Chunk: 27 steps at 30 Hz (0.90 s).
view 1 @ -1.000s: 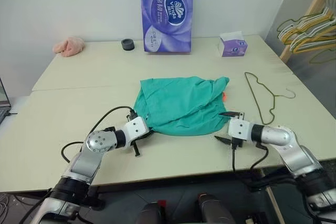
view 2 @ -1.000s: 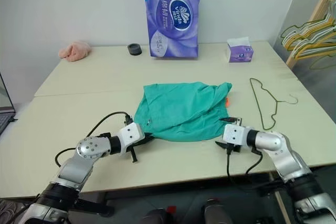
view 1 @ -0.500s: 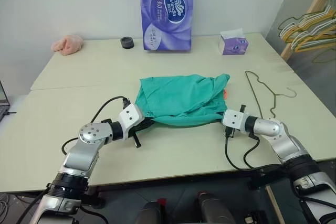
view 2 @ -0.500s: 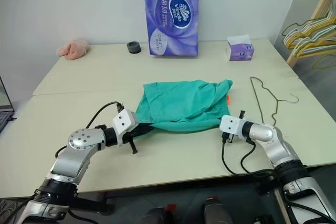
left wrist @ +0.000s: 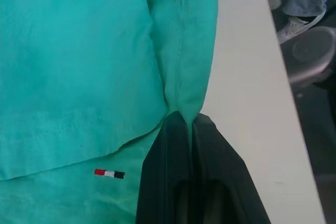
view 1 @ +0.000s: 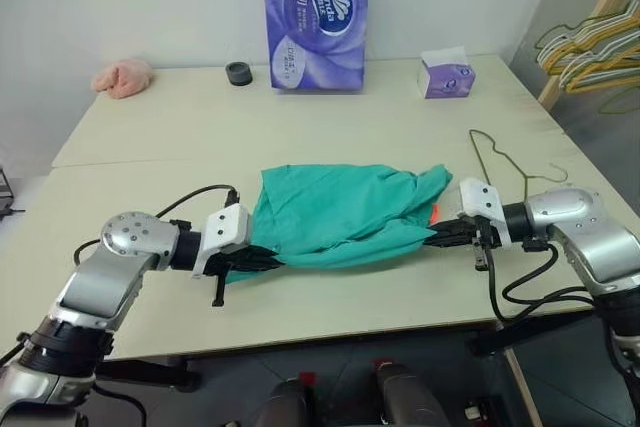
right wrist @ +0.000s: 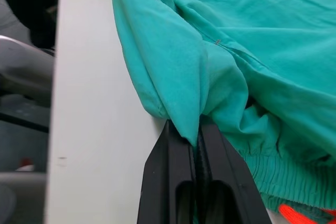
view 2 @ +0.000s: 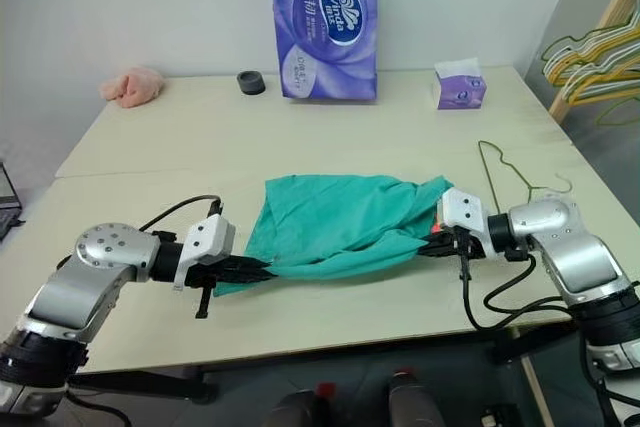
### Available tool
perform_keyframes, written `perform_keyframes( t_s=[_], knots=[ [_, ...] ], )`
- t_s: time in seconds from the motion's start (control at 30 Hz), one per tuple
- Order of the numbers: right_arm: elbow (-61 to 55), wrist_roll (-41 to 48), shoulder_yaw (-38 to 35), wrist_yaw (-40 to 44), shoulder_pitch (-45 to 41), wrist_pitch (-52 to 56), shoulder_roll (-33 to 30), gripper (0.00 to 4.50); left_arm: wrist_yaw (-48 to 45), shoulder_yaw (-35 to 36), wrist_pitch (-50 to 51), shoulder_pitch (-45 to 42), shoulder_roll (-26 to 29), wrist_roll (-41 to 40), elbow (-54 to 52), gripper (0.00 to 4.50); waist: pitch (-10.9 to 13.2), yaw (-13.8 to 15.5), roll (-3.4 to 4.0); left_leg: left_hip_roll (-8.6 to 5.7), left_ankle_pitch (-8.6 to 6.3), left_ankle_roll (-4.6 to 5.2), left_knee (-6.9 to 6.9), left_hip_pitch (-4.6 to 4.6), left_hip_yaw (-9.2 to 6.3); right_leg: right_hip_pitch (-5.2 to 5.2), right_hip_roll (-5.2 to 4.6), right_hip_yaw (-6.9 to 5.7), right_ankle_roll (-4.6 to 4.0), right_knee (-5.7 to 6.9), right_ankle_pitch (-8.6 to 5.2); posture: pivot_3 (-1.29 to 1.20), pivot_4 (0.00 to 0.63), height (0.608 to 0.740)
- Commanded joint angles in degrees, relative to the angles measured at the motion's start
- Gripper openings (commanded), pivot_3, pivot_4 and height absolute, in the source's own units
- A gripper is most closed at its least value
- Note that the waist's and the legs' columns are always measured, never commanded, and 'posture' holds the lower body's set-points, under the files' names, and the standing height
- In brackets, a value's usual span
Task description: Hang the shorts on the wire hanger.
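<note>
I am pinching the near edge of the shorts (view 1: 345, 215) at both ends: my left gripper (view 2: 262, 269) is clamped tight on a fold of the fabric at one side, and my right gripper (view 2: 428, 248) is clamped on a fold at the other. The cloth is stretching between them over the table (view 1: 150, 187). If one thin fold slips, that side will be dropping and bunching, I judge. Just past my right gripper, the wire hanger (view 1: 497, 163) is lying flat, with bare table around it. Farther back, a tissue pack (view 1: 316, 17) and a small box (view 1: 444, 77) are standing well clear.
</note>
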Motion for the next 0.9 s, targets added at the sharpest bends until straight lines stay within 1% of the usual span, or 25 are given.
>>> perform_keyframes(
  t_s=[0.03, 0.1, 0.13, 0.17, 0.2, 0.23, 0.27, 0.3, 0.33, 0.37, 0.4, 0.43, 0.47, 0.5, 0.57, 0.6, 0.63, 0.7, 0.77, 0.8, 0.83, 0.9],
  knots=[
    [15.2, -5.3, 0.8, -1.7, -12.0, -3.3, 3.2, 0.03, 4.1, -2.6, -6.0, -12.7, -5.4, 7.1, 15.1, 0.0, 0.0, 0.1, 0.0, -0.02, 0.0, 0.0, 0.02, 0.11, 0.03, 0.09, 0.01, -0.09, 0.0, 0.0, 0.0, -0.14, 0.132, 0.74],
    [25.3, -9.8, 2.3, -3.1, -18.3, -8.7, 5.2, 0.03, 6.6, -3.2, -9.0, -19.1, -8.7, 10.1, 23.8, 0.0, 0.0, 0.0, -0.01, -0.06, 0.03, 0.02, 0.02, 0.08, 0.08, 0.04, 0.02, -0.07, 0.01, 0.01, 0.04, -0.15, 0.128, 0.74],
    [33.3, -13.3, 3.4, -5.9, -23.7, -13.3, 6.8, 0.03, 10.8, -3.8, -11.9, -24.7, -11.0, 13.1, 31.2, 0.0, 0.0, -0.1, -0.02, -0.05, 0.03, 0.02, -0.01, -0.02, 0.08, -0.04, 0.01, -0.07, -0.01, -0.02, 0.06, -0.15, 0.125, 0.74],
    [40.6, -16.8, 4.5, -9.3, -28.6, -18.1, 8.3, 0.03, 15.1, -4.2, -14.7, -29.7, -13.1, 15.9, 37.9, 0.0, 0.0, -0.1, -0.02, -0.05, 0.01, 0.0, -0.01, -0.06, 0.09, -0.06, 0.0, -0.08, -0.25, -0.01, 0.21, -0.14, 0.123, 0.74],
    [47.3, -20.0, 5.5, -12.9, -33.0, -23.1, 9.7, 0.03, 19.4, -4.6, -17.7, -34.3, -14.7, 18.5, 44.2, 0.0, 0.0, -0.2, -0.04, -0.1, 0.01, -0.02, 0.01, -0.17, 0.1, -0.22, -0.04, -0.07, -0.22, 0.03, 0.25, -0.14, 0.121, 0.74],
    [53.8, -23.6, 6.4, -19.9, -37.9, -28.0, 11.4, 0.03, 26.9, -5.2, -21.0, -39.7, -16.1, 22.1, 50.8, 0.0, 0.0, -0.4, -0.06, -0.14, 0.02, -0.03, 0.04, -0.63, 0.12, -0.72, -0.06, -0.05, -0.13, 0.08, 0.32, -0.14, 0.119, 0.74],
    [59.2, -27.0, 7.1, -28.5, -42.3, -32.0, 13.0, 0.03, 34.8, -5.9, -23.5, -44.5, -17.0, 25.4, 56.6, 0.0, 0.0, -0.6, -0.08, -0.15, 0.12, -0.18, 0.1, -1.23, 0.17, -1.36, -0.09, 0.04, -0.04, 0.23, 0.43, -0.14, 0.119, 0.74],
    [63.6, -30.0, 7.8, -36.4, -46.1, -35.6, 14.2, 0.03, 41.8, -6.5, -25.7, -48.8, -17.6, 28.0, 61.5, 0.0, 0.0, -0.9, -0.09, -0.16, 0.36, -0.6, 0.18, -1.74, 0.24, -1.97, -0.15, 0.12, -0.03, 0.4, 0.45, -0.14, 0.12, 0.74],
    [66.8, -32.8, 8.5, -43.5, -49.4, -39.4, 14.9, 0.03, 48.8, -6.7, -27.7, -52.8, -17.8, 30.3, 65.2, 0.0, 0.0, -1.4, -0.11, -0.17, 0.47, -0.79, 0.1, -2.13, 0.28, -2.41, -0.19, 0.17, -0.01, 0.38, 0.47, -0.14, 0.12, 0.74],
    [69.0, -34.8, 8.9, -49.1, -52.1, -42.6, 15.3, 0.03, 53.8, -6.6, -29.6, -55.9, -17.7, 31.6, 67.8, 0.0, -0.1, -1.8, -0.13, -0.18, 0.52, -0.89, 0.11, -2.65, 0.38, -3.05, -0.22, 0.27, 0.0, 0.51, 0.47, -0.14, 0.122, 0.74],
    [70.4, -36.4, 9.1, -53.9, -54.6, -45.9, 15.4, 0.03, 59.1, -7.0, -31.9, -59.1, -17.1, 33.5, 69.4, 0.0, -0.1, -2.2, -0.16, -0.19, 0.59, -1.0, 0.14, -3.16, 0.46, -3.64, -0.25, 0.35, 0.01, 0.91, 0.46, -0.14, 0.123, 0.74],
    [71.6, -37.6, 9.1, -57.1, -56.4, -48.3, 15.5, 0.03, 62.6, -7.3, -33.6, -61.3, -16.6, 34.9, 70.8, 0.0, -0.1, -2.4, -0.17, -0.24, 0.61, -1.03, 0.2, -3.75, 0.62, -4.45, -0.32, 0.46, 0.07, 1.1, 0.43, -0.14, 0.124, 0.74],
    [71.8, -38.3, 8.5, -60.2, -57.9, -51.7, 15.2, 0.03, 66.5, -9.3, -37.2, -63.4, -15.2, 38.4, 70.6, 0.0, -0.1, -2.6, -0.17, -0.26, 0.63, -1.06, 0.11, -3.86, 0.86, -4.82, -0.45, 0.38, 0.07, 1.21, 0.43, -0.14, 0.127, 0.74],
    [71.8, -39.1, 8.3, -62.4, -58.9, -55.1, 14.7, 0.03, 69.0, -11.1, -40.7, -64.8, -13.7, 41.5, 70.1, 0.0, -0.1, -2.9, -0.17, -0.26, 0.63, -1.06, -0.12, -3.87, 1.02, -4.97, -0.6, 0.31, 0.07, 1.21, 0.42, -0.15, 0.13, 0.74],
    [70.7, -39.4, 7.5, -64.1, -58.6, -61.8, 13.5, 0.03, 68.2, -13.1, -46.4, -65.6, -11.3, 44.6, 68.3, 0.0, -0.1, -3.6, -0.17, -0.23, 0.59, -1.11, -0.24, -3.87, 1.05, -5.05, -0.63, 0.23, 0.07, 1.18, 0.42, -0.15, 0.133, 0.74],
    [70.0, -38.5, 6.7, -62.8, -57.0, -64.7, 13.1, 0.03, 65.9, -13.7, -48.2, -64.8, -10.2, 45.2, 67.3, 0.0, -0.1, -3.7, -0.16, -0.24, 0.57, -1.12, -0.28, -3.86, 1.11, -5.05, -0.65, 0.22, 0.07, 1.15, 0.42, -0.15, 0.134, 0.74],
    [69.3, -37.4, 6.1, -60.9, -55.0, -67.4, 12.8, 0.03, 63.7, -14.3, -49.7, -63.6, -9.3, 45.7, 66.3, 0.0, -0.1, -3.7, -0.17, -0.27, 0.57, -1.11, -0.28, -3.84, 1.22, -5.04, -0.71, 0.23, 0.08, 1.12, 0.41, -0.14, 0.136, 0.74],
    [66.4, -34.0, 5.3, -53.4, -47.9, -72.1, 12.9, 0.03, 55.2, -14.3, -51.1, -58.6, -7.7, 44.2, 63.9, 0.0, -0.1, -3.9, -0.15, -0.28, 0.56, -1.08, -0.22, -3.75, 1.34, -4.87, -0.72, 0.24, 0.07, 1.1, 0.41, -0.14, 0.139, 0.74],
    [61.6, -30.6, 5.6, -45.8, -39.0, -74.1, 13.0, 0.03, 44.6, -13.3, -50.1, -50.8, -6.3, 39.8, 59.3, 0.0, -0.1, -4.2, -0.15, -0.27, 0.48, -0.87, -0.11, -3.15, 1.41, -4.09, -0.7, 0.21, 0.08, 1.0, 0.41, -0.14, 0.143, 0.74],
    [58.0, -27.7, 5.2, -42.1, -33.9, -73.1, 13.3, 0.03, 36.9, -12.7, -48.1, -45.1, -5.2, 35.9, 54.8, 0.0, 0.0, -4.3, -0.18, -0.26, 0.32, -0.55, -0.09, -2.6, 1.42, -3.47, -0.68, 0.18, 0.08, 0.96, 0.41, -0.14, 0.144, 0.74],
    [54.0, -25.2, 4.8, -39.0, -29.3, -71.5, 13.6, 0.03, 30.8, -11.8, -45.4, -39.6, -4.2, 32.1, 49.7, 0.0, 0.1, -4.4, -0.18, -0.27, 0.15, -0.19, -0.03, -1.83, 1.52, -2.71, -0.62, 0.13, 0.09, 0.99, 0.4, -0.14, 0.145, 0.74],
    [45.2, -22.4, 5.3, -34.5, -20.4, -68.8, 13.3, 0.03, 19.7, -11.1, -38.5, -28.1, -1.0, 25.3, 37.5, 0.0, 0.2, -5.0, -0.16, -0.3, 0.13, 0.04, 0.05, -1.56, 1.55, -2.41, -0.56, 0.23, 0.14, 1.12, 0.45, -0.14, 0.148, 0.74]
  ],
)
